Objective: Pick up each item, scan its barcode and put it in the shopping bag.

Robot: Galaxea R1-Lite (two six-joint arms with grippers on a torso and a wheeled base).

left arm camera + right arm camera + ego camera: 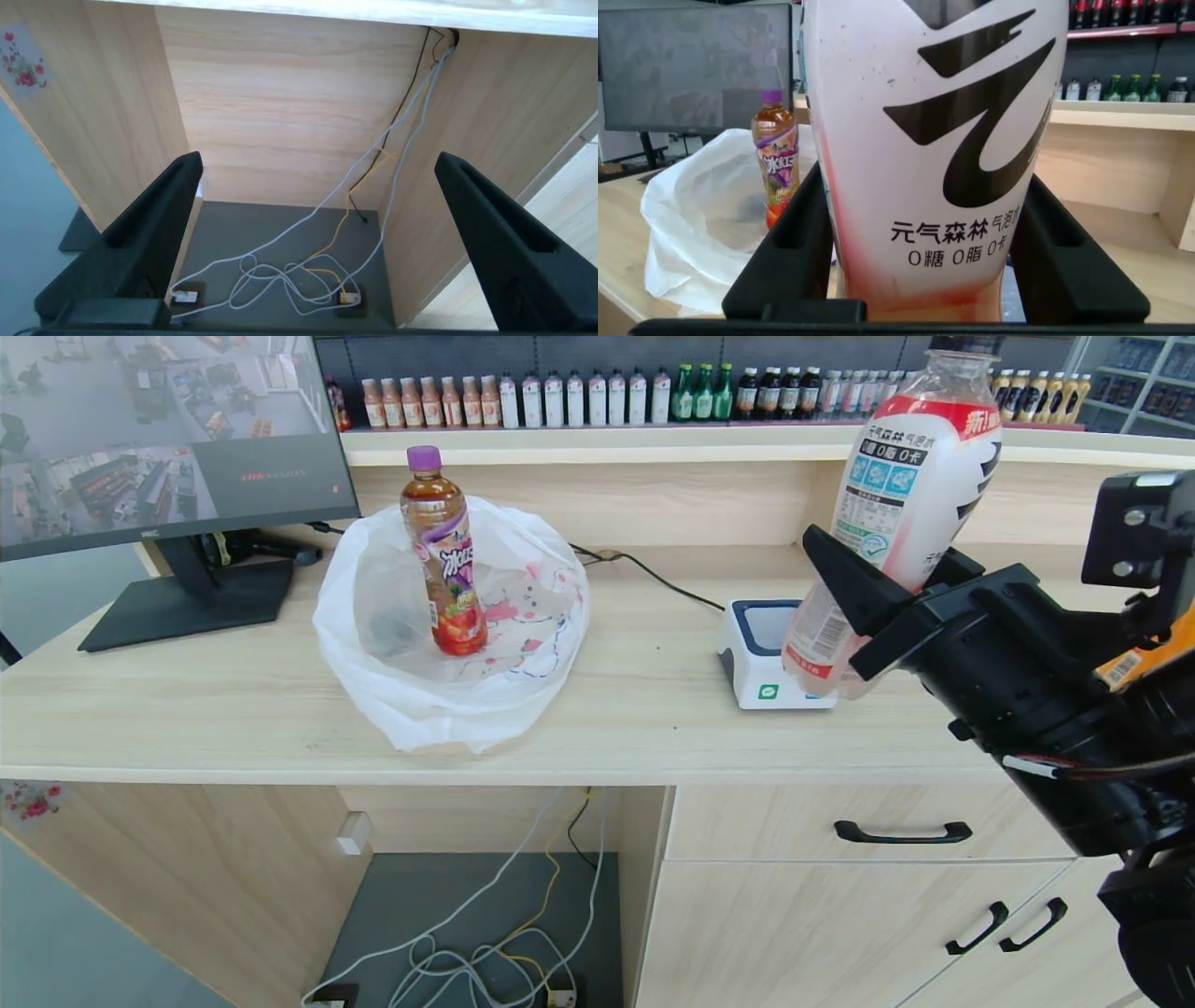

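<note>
Right jaws: right gripper [892,560] clamped on the tilted, tall clear plastic bottle with white-and-red label [910,457].
Just beneath jaws: white box scanner [761,658], with the bottle's barcode end close above it; probably the scanning step.
Farther leftward: white plastic shopping bag [551,616], with a purple-capped brown tea bottle [446,555] upright inside.
Next: carry the bottle across and lower it in beside the tea bottle.
Left jaws: left gripper [318,163] spread wide, empty.

Bright, even indoor light w/ soft shadows; slight wide-angle edge distortion.
</note>
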